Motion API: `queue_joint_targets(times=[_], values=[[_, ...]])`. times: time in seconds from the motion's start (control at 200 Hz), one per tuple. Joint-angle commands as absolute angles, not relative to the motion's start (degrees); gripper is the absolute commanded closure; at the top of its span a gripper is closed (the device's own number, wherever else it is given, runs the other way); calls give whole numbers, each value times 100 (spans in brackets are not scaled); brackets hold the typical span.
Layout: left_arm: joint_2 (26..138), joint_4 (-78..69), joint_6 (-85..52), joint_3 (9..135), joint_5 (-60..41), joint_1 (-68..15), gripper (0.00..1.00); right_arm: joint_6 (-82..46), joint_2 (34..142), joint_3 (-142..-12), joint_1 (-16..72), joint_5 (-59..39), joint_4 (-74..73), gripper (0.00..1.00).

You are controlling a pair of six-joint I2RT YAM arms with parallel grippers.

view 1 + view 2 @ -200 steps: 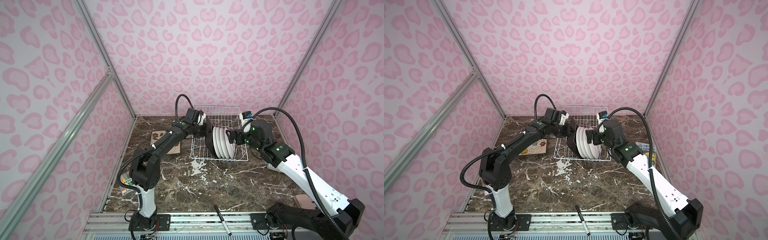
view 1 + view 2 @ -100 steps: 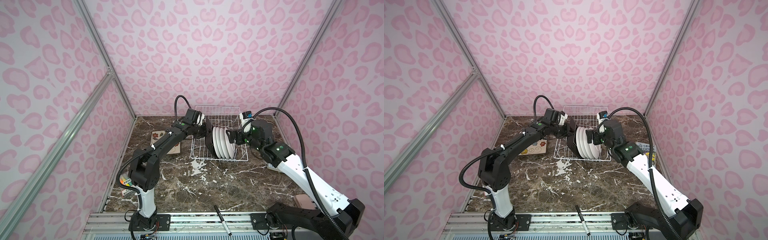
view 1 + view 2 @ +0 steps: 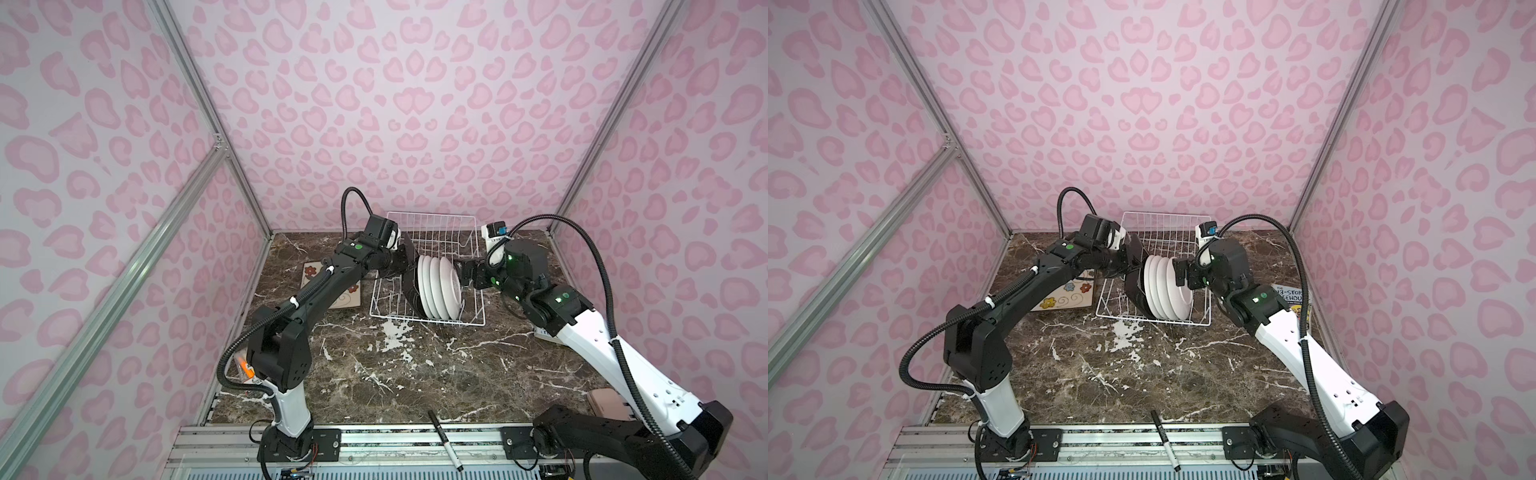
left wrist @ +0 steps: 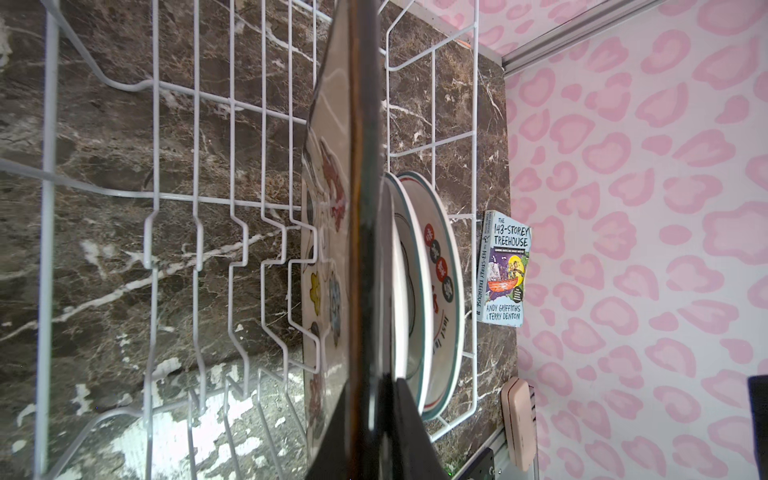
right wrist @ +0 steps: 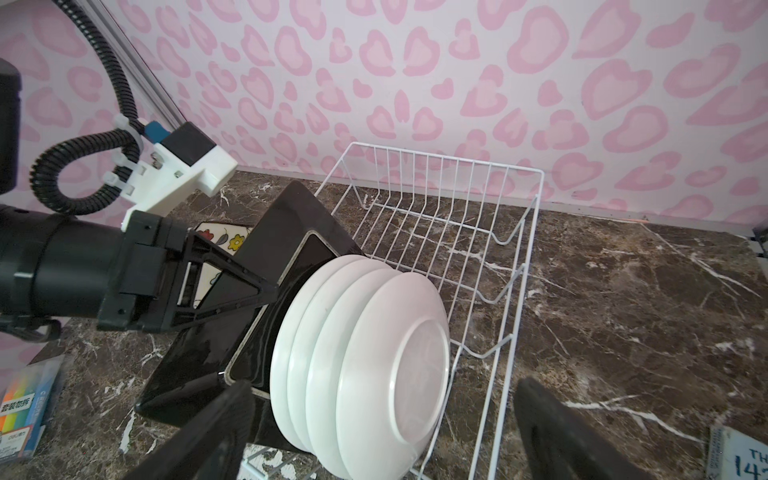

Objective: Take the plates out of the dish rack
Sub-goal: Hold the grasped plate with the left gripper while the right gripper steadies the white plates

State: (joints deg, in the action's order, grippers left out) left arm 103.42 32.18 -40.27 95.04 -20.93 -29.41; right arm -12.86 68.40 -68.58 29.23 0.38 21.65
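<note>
The white wire dish rack (image 3: 432,216) (image 3: 1167,215) (image 5: 449,160) stands at the back of the marble table. Near its front end a row of round white plates (image 3: 440,286) (image 3: 1169,291) (image 5: 365,365) stands on edge. On their left is a dark brown square plate (image 3: 410,251) (image 5: 299,216) (image 4: 361,208), tilted, with my left gripper (image 3: 401,262) (image 3: 1128,259) (image 4: 372,395) shut on its edge. My right gripper (image 3: 467,272) (image 3: 1181,272) (image 5: 382,390) is open, its fingers above and to the right of the round plates without touching them.
A square flowered plate (image 3: 347,297) (image 3: 1067,297) lies face up left of the rack. An illustrated book (image 3: 1293,297) (image 4: 505,270) lies right of the rack. A pink case (image 3: 606,403) sits front right, a black pen (image 3: 445,442) on the front rail, a coloured pack (image 5: 25,399) front left.
</note>
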Motion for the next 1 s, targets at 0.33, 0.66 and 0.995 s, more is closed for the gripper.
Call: queue_joint_targets(times=[0.33, 0.66, 0.995], values=[[10014, 2100, -4717, 9242, -2312, -2937, 96, -1246, 6807, -6871, 2909, 79, 2051, 1], [9897, 1537, -5330, 8859, -2172, -2997, 96, -1187, 6808, -6852, 2857, 70, 2056, 1], [10078, 1425, -5549, 9211, -2222, -3201, 96, -1134, 6829, -6841, 2717, 8, 2046, 1]])
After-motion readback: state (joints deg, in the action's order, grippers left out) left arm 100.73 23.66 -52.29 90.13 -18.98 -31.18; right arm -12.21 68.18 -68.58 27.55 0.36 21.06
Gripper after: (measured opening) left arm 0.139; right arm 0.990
